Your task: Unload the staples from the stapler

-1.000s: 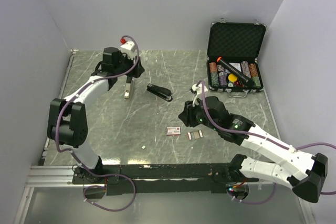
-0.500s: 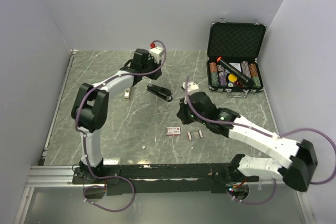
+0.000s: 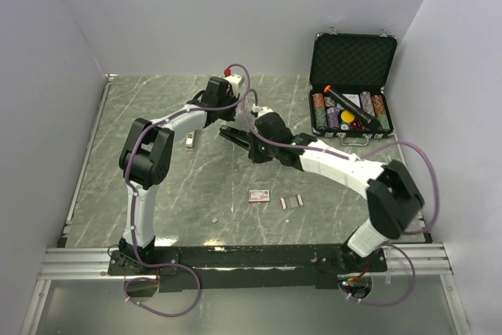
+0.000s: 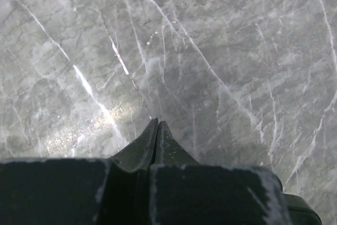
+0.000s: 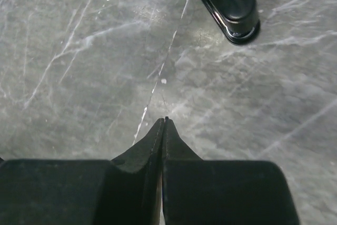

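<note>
The black stapler (image 3: 234, 135) lies closed on the marble table (image 3: 157, 194), left of centre and toward the back. Its glossy rounded end (image 5: 227, 1) shows at the top of the right wrist view. My right gripper (image 3: 253, 154) hovers just in front of that end. In its own view the right gripper (image 5: 165, 120) is shut with nothing in it, over bare marble. My left gripper (image 3: 218, 107) is just behind the stapler; in its own view the left gripper (image 4: 156, 123) is shut and empty too. Short silvery staples (image 3: 291, 202) lie near the front centre.
A small red-and-white box (image 3: 259, 195) lies left of the staples. A pale metal piece (image 3: 190, 143) lies left of the stapler, and a white speck (image 3: 213, 219) sits nearer the front. An open black case (image 3: 351, 88) with chips and a black tube stands at the back right.
The right arm swung down, back and left from the box and staples to the stapler. The left gripper moved right from above the pale metal piece. Both grippers closed.
</note>
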Controlling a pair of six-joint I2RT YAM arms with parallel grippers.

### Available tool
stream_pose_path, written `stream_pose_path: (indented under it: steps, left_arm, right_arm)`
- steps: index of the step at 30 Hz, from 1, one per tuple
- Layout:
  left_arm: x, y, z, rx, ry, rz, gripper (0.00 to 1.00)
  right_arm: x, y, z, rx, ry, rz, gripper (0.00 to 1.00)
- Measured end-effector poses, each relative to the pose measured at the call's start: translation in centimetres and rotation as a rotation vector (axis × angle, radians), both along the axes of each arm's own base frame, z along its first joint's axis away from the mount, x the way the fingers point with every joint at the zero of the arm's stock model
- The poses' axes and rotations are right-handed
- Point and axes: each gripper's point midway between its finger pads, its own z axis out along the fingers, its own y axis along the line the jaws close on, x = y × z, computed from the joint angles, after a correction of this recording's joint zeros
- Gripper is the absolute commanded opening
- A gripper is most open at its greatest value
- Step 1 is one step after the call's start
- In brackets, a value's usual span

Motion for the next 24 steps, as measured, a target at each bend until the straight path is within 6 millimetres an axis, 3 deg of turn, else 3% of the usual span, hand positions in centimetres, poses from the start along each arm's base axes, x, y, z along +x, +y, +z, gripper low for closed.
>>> stream_pose_path:
  steps: [9, 14, 19, 24]
  left_arm:
    - [-0.1, 0.4, -0.5, 0.015, 0.011, 0.021, 0.01]
    - [-0.4, 0.5, -1.4, 0.027, 0.035, 0.019, 0.01]
    - [-1.2, 0.8, -4.0, 0.056, 0.097, 0.016, 0.01]
    - [-1.6, 1.0, -4.6, 0.066, 0.119, 0.016, 0.01]
  right_arm:
    - [2.1, 1.1, -4.8, -0.014, 0.107, -0.034, 0.00]
    - [3.8, 1.3, -4.5, 0.004, 0.104, -0.066, 0.00]
    - [5.8, 1.9, -3.4, 0.033, 0.082, -0.092, 0.00]
    - [6.6, 1.9, -4.6, 0.024, 0.104, -0.121, 0.00]
